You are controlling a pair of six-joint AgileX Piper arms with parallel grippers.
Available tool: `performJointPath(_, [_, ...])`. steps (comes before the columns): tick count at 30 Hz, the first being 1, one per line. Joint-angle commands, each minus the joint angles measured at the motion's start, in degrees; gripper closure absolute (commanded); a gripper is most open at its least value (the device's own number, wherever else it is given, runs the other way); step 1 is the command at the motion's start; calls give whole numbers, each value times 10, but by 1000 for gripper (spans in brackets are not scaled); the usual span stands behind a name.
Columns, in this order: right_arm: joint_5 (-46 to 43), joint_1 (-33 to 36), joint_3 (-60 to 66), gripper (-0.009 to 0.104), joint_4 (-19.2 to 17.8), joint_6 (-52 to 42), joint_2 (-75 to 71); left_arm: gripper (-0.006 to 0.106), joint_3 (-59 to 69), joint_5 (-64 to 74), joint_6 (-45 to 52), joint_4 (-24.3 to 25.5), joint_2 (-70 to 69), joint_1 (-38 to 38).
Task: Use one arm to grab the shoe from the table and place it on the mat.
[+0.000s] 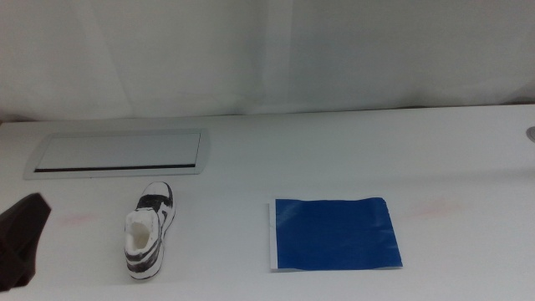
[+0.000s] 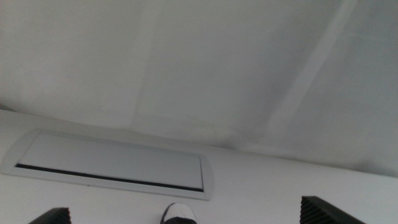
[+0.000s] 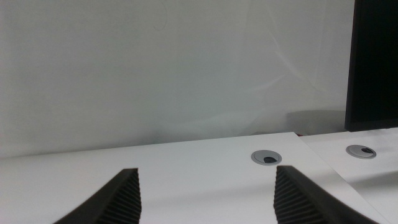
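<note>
Since the shoe (image 1: 149,230) lies nearer the left gripper (image 1: 23,238), its jaws stand apart beside it; the mat (image 1: 334,233) waits well apart, and the right gripper (image 3: 205,196) idles with jaws apart.

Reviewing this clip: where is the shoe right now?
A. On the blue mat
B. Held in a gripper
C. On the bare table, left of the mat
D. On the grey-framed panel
C: in the middle view the shoe lies on the white table, apart from the blue mat, with the left gripper beside it, not touching.

shoe (image 1: 149,231) left of mat (image 1: 334,234), left gripper (image 1: 21,238) nearby
</note>
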Motion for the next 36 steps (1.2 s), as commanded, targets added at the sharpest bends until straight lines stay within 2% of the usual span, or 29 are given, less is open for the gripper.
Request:
performJointPath(1, [1, -3, 23, 34, -4, -3, -16, 8, -26, 14, 56, -47, 45, 0])
performJointPath(3, [1, -3, 23, 34, -4, -3, -16, 8, -46, 29, 80, -72, 76, 0])
performJointPath(8, [1, -3, 23, 34, -4, -3, -16, 8, -88, 80, 136, -92, 157, 0])
performJointPath(18, [1, -3, 23, 34, -4, -3, -16, 10, -193, 144, 161, -88, 332, -2])
performJointPath(23, [1, -3, 23, 34, -4, -3, -16, 12, -226, 146, 138, -75, 425, -38])
performJointPath(25, [1, -3, 23, 34, -4, -3, -16, 12, -234, 145, 115, -49, 455, -61])
performJointPath(27, [1, -3, 23, 34, -4, -3, -16, 12, -242, 142, 67, -3, 481, -84])
performJointPath(32, [1, -3, 23, 34, -4, -3, -16, 12, -265, 140, -145, 171, 543, -141])
performJointPath(36, [1, -3, 23, 34, -4, -3, -16, 12, -280, 142, -269, 267, 580, -178])
